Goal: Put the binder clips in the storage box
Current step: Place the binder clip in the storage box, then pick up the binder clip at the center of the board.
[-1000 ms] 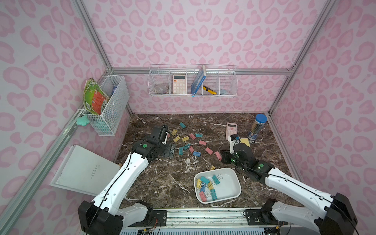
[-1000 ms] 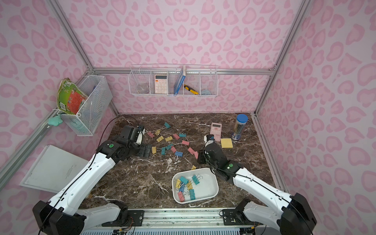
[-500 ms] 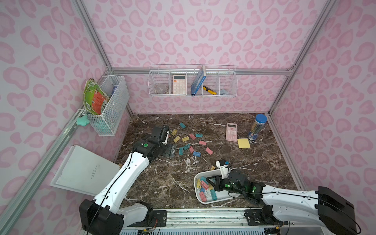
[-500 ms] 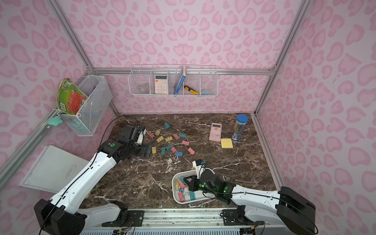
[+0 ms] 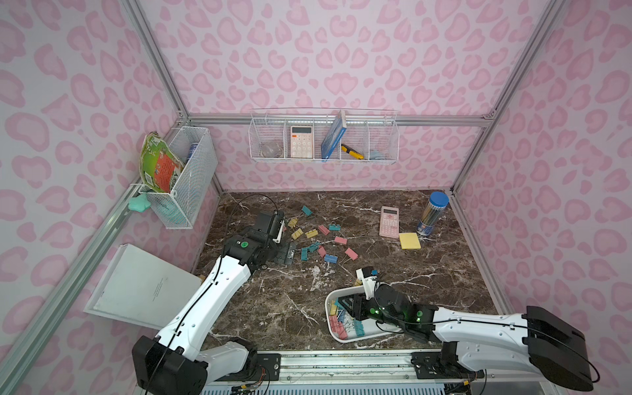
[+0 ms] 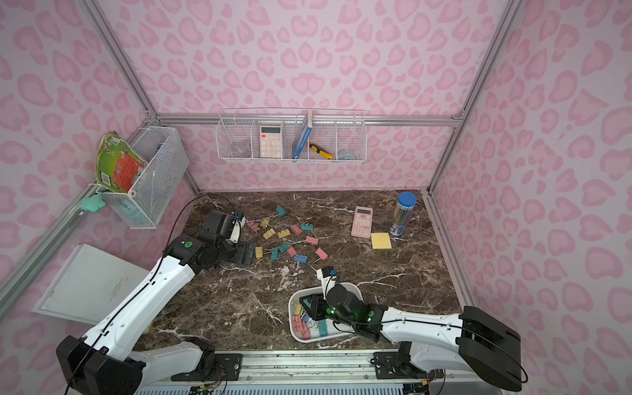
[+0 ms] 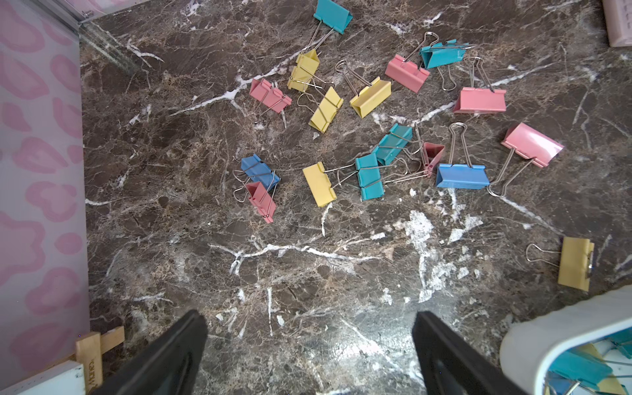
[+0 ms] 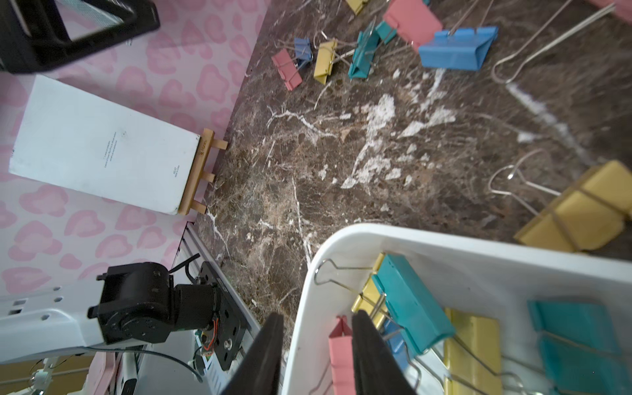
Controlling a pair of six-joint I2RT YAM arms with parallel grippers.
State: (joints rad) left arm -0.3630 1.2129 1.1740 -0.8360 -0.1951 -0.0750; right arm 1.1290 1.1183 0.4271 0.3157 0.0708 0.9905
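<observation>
right gripper (image 8: 318, 314) at the shallow white plastic storage box (image 5: 359, 337)
you find the box at 5 o'clock on the dark marble table (image 5: 290, 307). the fingers (image 8: 369, 355) stand a little apart, gripping nothing: both over the inside of the box. pastel metal binder clips (image 8: 410, 304) lie in the box; loose clips (image 5: 311, 234) lie toward 11 o'clock, with the left gripper (image 7: 307, 359) wide open at their 9 o'clock.

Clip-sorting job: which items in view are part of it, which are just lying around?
Job: pastel folded-metal binder clips, shallow white plastic storage box.
Lying about: pink calculator, square yellow sticky-note pad, blue-capped pencil tube, white wire mesh baskets, flat white board.
</observation>
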